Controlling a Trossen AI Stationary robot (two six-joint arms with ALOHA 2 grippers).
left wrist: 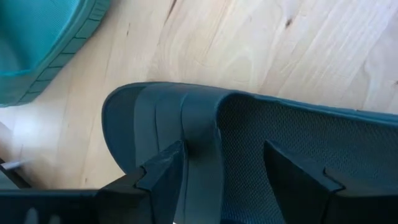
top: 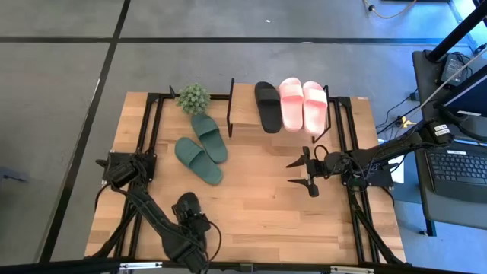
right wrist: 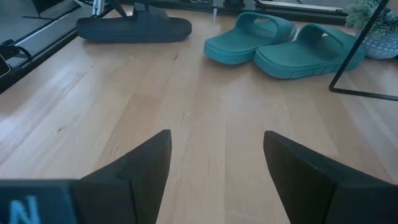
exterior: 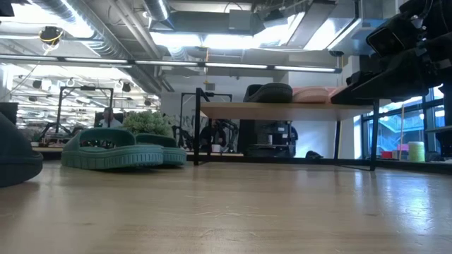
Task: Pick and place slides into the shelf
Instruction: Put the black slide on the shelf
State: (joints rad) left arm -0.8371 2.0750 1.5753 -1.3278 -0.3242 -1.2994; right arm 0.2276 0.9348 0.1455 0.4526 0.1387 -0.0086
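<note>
The left tool [top: 189, 209] sits low over the loose black slide [left wrist: 261, 143] near the counter's [top: 251, 205] front edge, its fingers spread either side of the strap, gripping nothing yet. A shallow bite could let the rubber strap slip out mid-lift. That slide's long axis runs roughly front-to-back. The right tool [top: 304, 173] hangs open and empty, near the shelf [top: 245, 114].

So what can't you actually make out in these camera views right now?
- High view: the left gripper covers most of the black slide beneath it; whether it grips cannot be told.
- Low view: the shelf plank hides most of the slides on top.
- Left wrist view: the black slide's far end is cut off by the picture edge.
</note>
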